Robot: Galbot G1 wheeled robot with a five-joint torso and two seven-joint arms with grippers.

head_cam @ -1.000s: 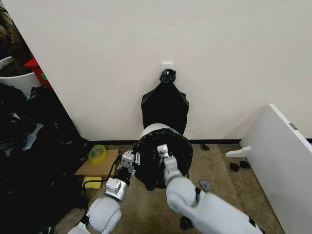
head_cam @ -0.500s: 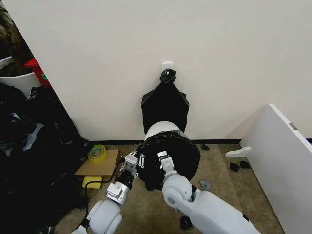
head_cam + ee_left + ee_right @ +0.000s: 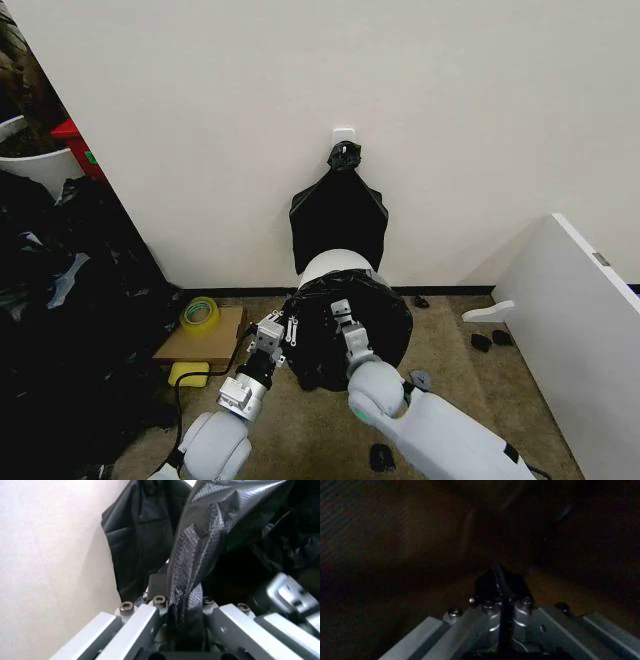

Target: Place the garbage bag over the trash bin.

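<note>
The garbage bag [image 3: 365,330] is glossy black and spread open over the bin by the wall, held between both grippers. Behind its far edge rises the cream-white curve of the trash bin [image 3: 335,265]; the rest of the bin is hidden by the plastic. My left gripper [image 3: 275,333] is at the bag's left edge, and the left wrist view shows it [image 3: 184,605] shut on a stretched fold of bag [image 3: 200,551]. My right gripper [image 3: 342,314] is inside the bag's open mouth. Seen from the right wrist, it [image 3: 500,587] is pinched on a thin edge, with dark bag plastic [image 3: 415,536] all around.
A knot-topped bunch of black bags [image 3: 339,215] hangs on the wall above the bin. A heap of black sheeting [image 3: 70,310] fills the left side. A tape roll [image 3: 200,313], cardboard [image 3: 190,345] and a yellow sponge [image 3: 187,373] lie left of the bag. A white panel [image 3: 580,320] stands at the right.
The bag has been lifted and spread wider to the right, and more of the bin's cream top now shows behind it. The right gripper has shifted slightly right; the left gripper edged up.
</note>
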